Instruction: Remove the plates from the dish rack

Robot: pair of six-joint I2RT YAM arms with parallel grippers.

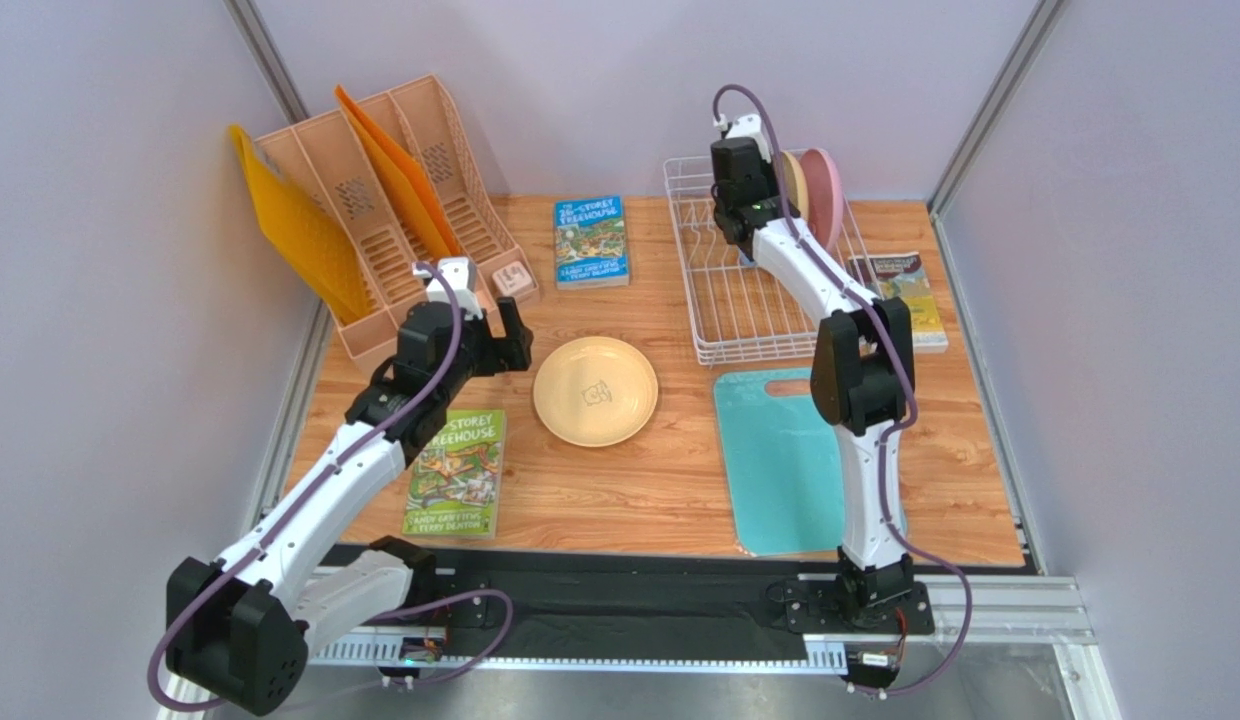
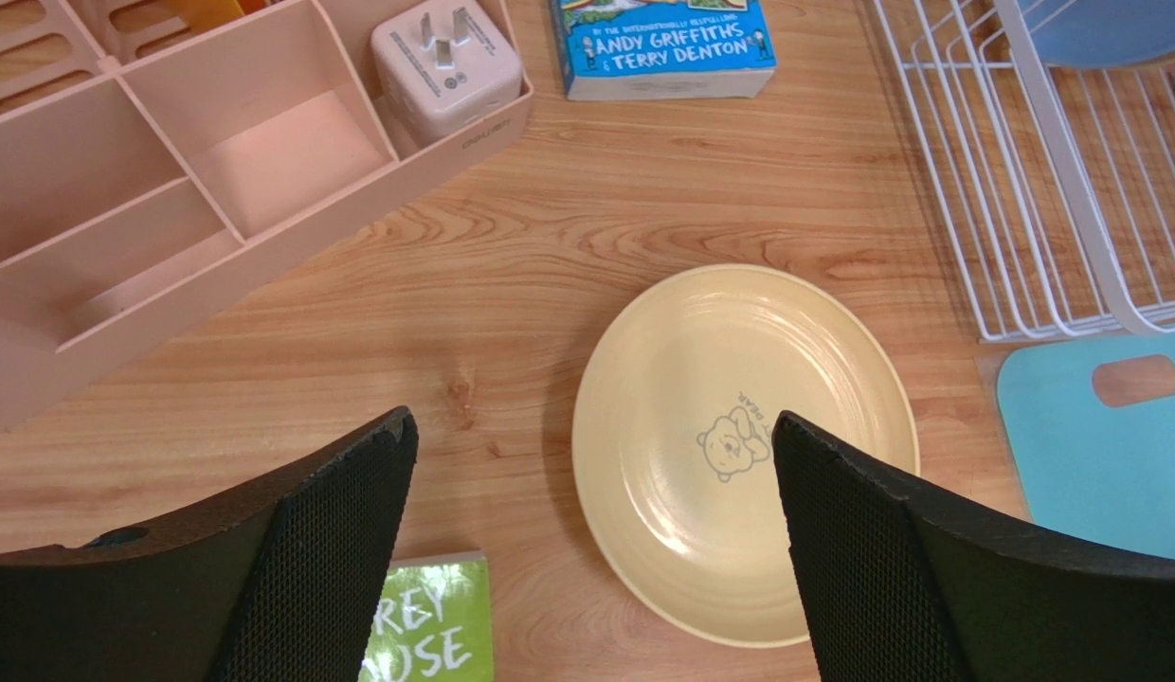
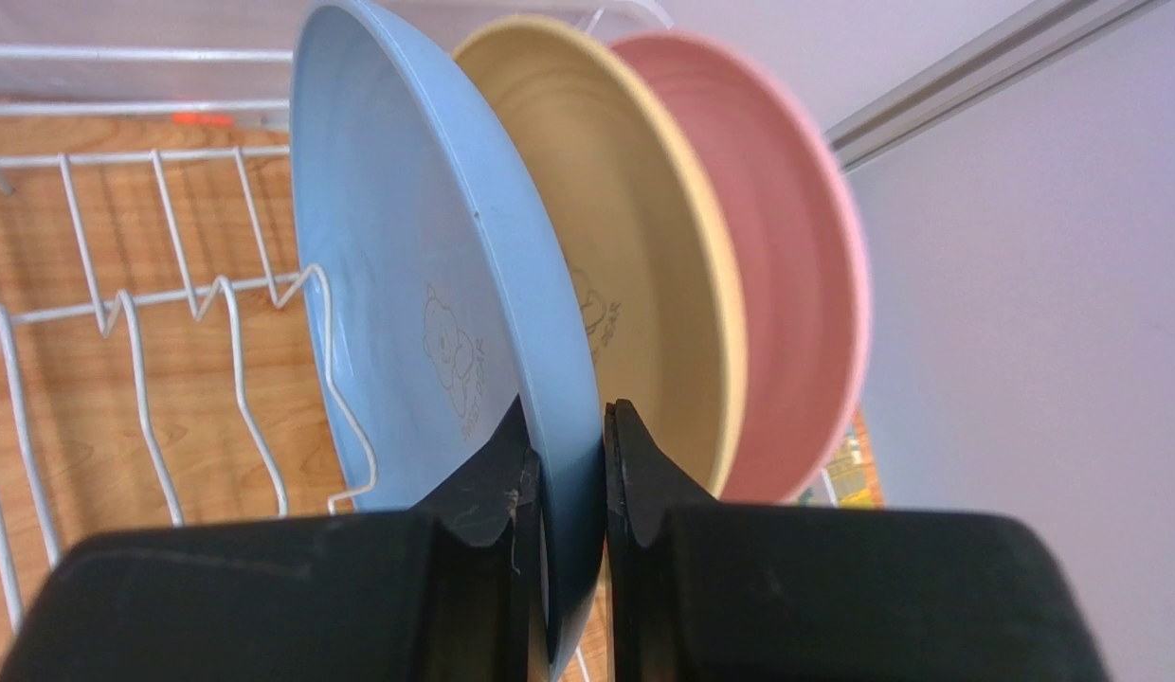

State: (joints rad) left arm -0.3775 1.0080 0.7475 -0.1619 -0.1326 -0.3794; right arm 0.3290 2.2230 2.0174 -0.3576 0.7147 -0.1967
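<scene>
One cream-yellow plate point(image 1: 595, 392) lies flat on the table and also shows in the left wrist view point(image 2: 743, 448). My left gripper point(image 1: 499, 342) is open and empty above the table, just left of that plate point(image 2: 593, 469). The white wire dish rack point(image 1: 683, 263) stands at the back right. At its far end a light blue plate point(image 3: 408, 284), a cream-yellow plate point(image 3: 650, 284) and a pink plate point(image 3: 793, 284) stand on edge. My right gripper point(image 3: 568, 455) is shut on the blue plate's near rim, one finger on each face. In the top view my right gripper point(image 1: 746, 188) hides the blue plate.
A peach file organizer point(image 1: 386, 195) with orange folders stands at the back left, with a white charger point(image 2: 444, 64) in its front tray. A blue book point(image 1: 592, 240), a green book point(image 1: 458, 473), a teal cutting board point(image 1: 784, 450) and another book point(image 1: 904, 293) lie on the table.
</scene>
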